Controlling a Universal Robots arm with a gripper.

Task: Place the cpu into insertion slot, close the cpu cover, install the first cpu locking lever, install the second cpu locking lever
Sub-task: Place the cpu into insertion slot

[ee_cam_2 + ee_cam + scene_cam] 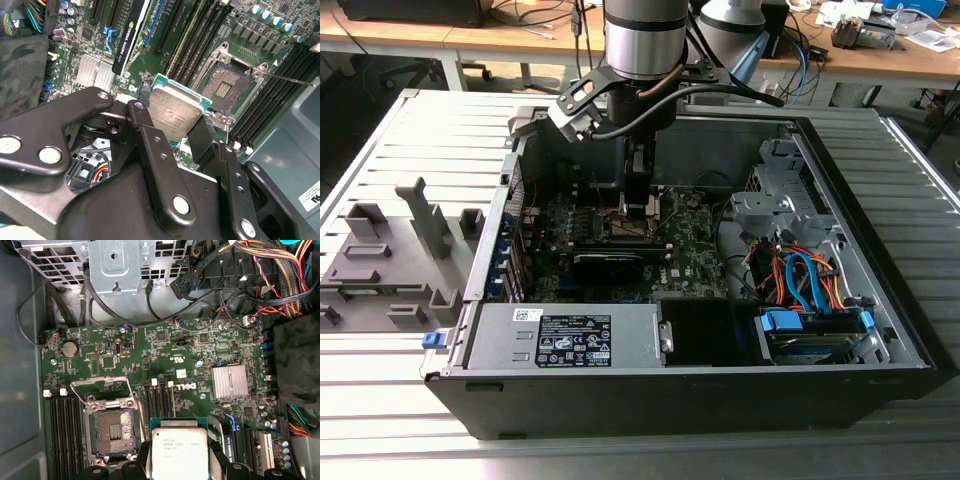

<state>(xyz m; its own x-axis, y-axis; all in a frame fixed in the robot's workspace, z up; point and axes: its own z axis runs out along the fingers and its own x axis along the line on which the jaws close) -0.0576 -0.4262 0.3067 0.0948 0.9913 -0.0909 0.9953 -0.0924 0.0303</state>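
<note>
Ribbed grey metal surface (430,120) carries an open black computer case (700,400), into which the robot arm (645,35) reaches down over the green circuit board (150,347). Just beside the insertion slot (114,430), whose dark centre lies uncovered, the black jaws clamp two opposite edges of the cpu (175,112), holding it above the board with its silver top showing in both wrist views.

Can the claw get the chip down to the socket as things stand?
Probably yes. The claw holds the chip near the open socket; its cover looks swung back and nothing lies across it.
</note>
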